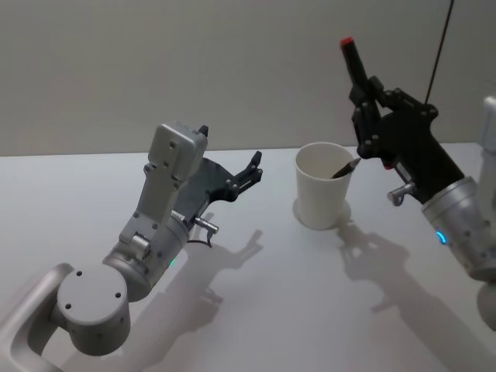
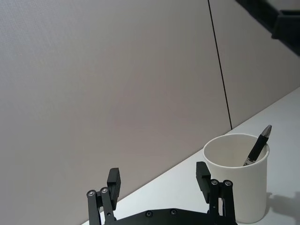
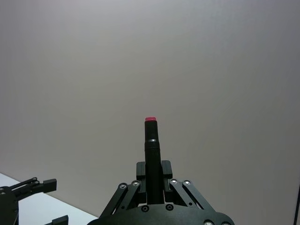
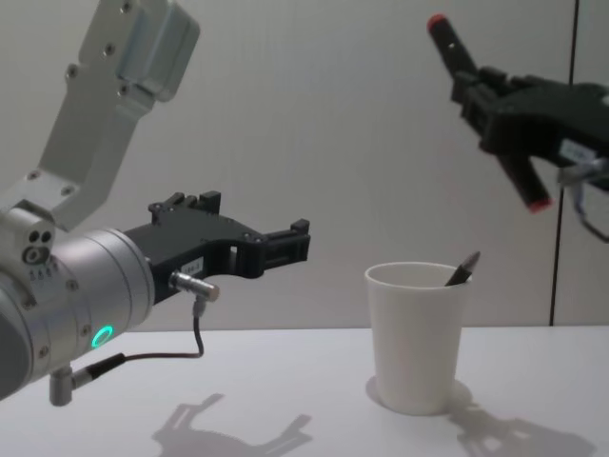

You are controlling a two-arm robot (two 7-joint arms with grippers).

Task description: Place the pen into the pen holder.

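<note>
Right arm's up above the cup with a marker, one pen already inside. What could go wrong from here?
1. The right gripper holds the red-tipped black marker near its middle, tilted, high and to the side of the white paper cup. A tilted descent may catch the rolled rim.
2. The pen already leaning in the cup may block or deflect the marker.
3. The cup looks light and unheld; the left gripper hangs open beside it, so a sideways push could tip it.

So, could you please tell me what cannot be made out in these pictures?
- The lower part of the pen already in the pen holder: hidden by the cup's wall in every view.
- The middle of the red-tipped pen: covered by the right hand clamped around it.
- The left hand: its base is cut off by the left wrist view's edge.
</note>
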